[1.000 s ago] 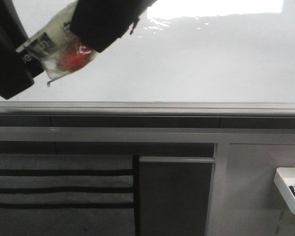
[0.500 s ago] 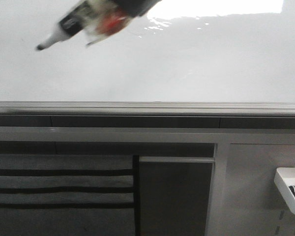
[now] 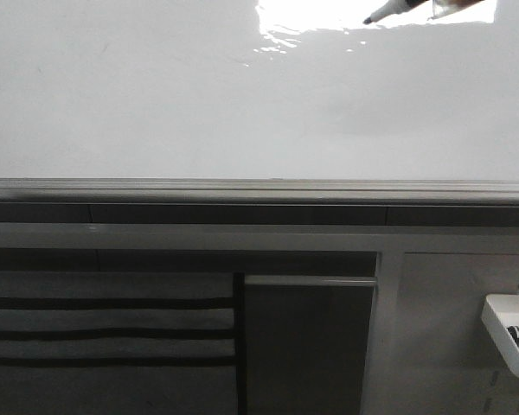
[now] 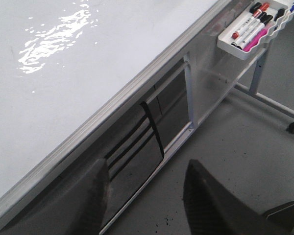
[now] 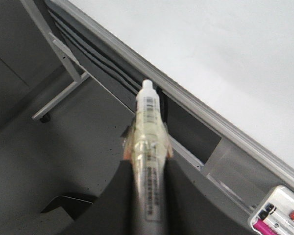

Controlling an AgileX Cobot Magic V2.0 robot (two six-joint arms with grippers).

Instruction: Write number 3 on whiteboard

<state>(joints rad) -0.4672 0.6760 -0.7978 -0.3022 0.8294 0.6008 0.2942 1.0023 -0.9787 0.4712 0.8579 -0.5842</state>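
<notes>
Between right gripper [image 5: 148,171] fingers, marker [image 5: 149,142] clamped; whiteboard [image 3: 156,104] blank.

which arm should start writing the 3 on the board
Right. Its gripper is shut on the marker, whose tip is still away from the whiteboard. The left gripper is open, holding nothing.

Right end effector [image 5: 148,169]: was closed on a marker [image 5: 149,147], which was gripped along its barrel between the two dark fingers [image 5: 112,200].
Right arm: was raised, with only the marker tip seen at the top edge of the front view.
Left end effector [image 4: 147,196]: was held spread apart, with nothing between its fingers.
</notes>
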